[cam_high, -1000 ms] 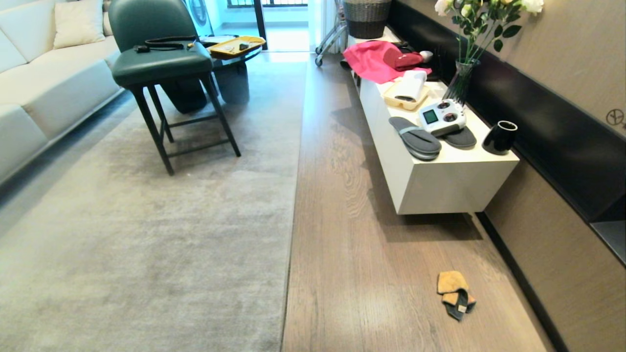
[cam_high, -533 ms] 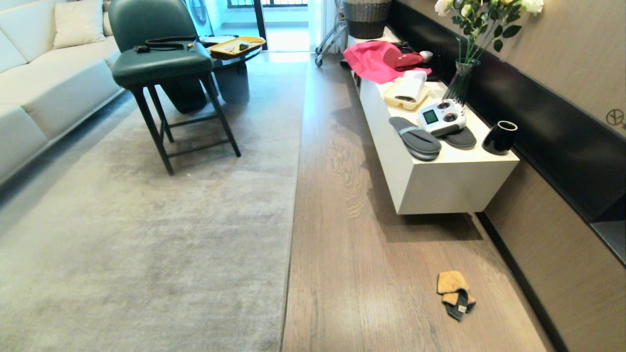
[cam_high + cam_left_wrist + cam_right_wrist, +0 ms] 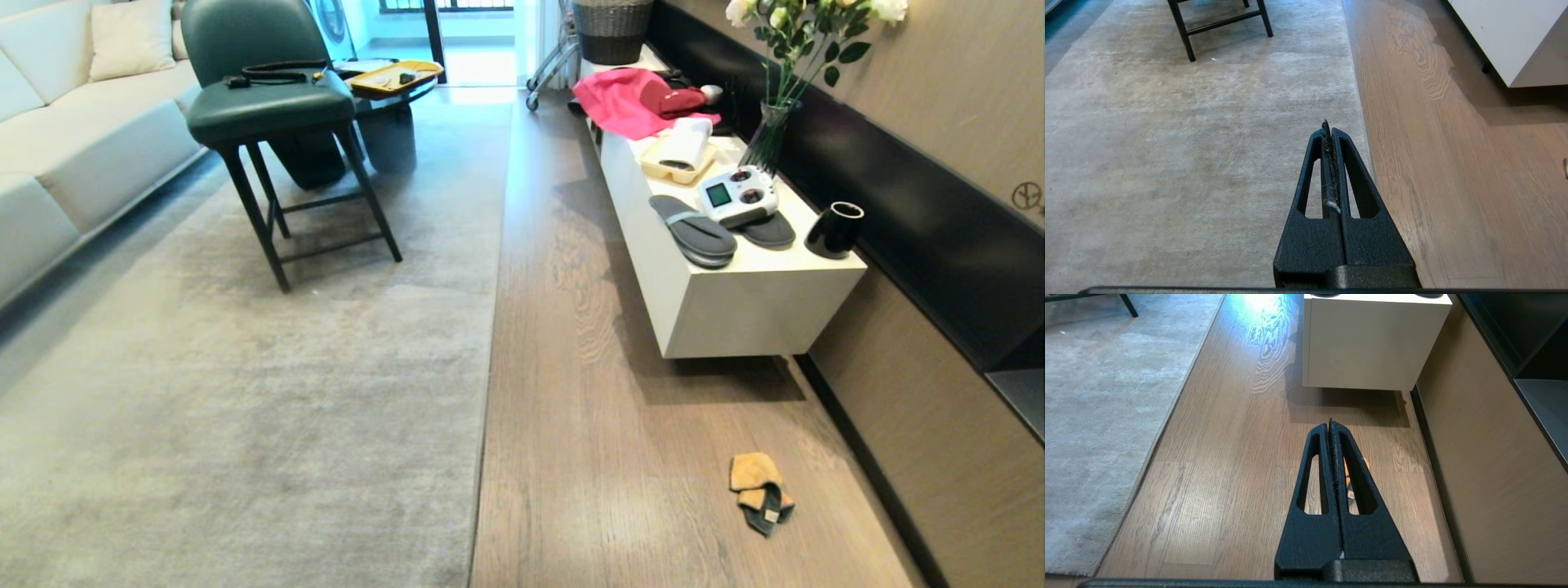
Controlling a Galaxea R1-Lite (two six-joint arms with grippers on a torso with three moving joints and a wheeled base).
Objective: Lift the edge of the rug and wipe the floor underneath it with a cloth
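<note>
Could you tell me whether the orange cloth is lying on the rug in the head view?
No, the cloth lies on the bare wood floor, well to the right of the rug edge.

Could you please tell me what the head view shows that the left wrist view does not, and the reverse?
Only the head view shows the small orange-tan fuzzy cloth lying crumpled on the floor, the dark grey slippers, the black cup and the white sofa.

Only the left wrist view shows the left gripper, black, shut and empty, above the rug.

Both show the pale grey-beige rug edge, lying flat, the brown wood-grain plank floor, the white cabinet and the dark chair legs.
</note>
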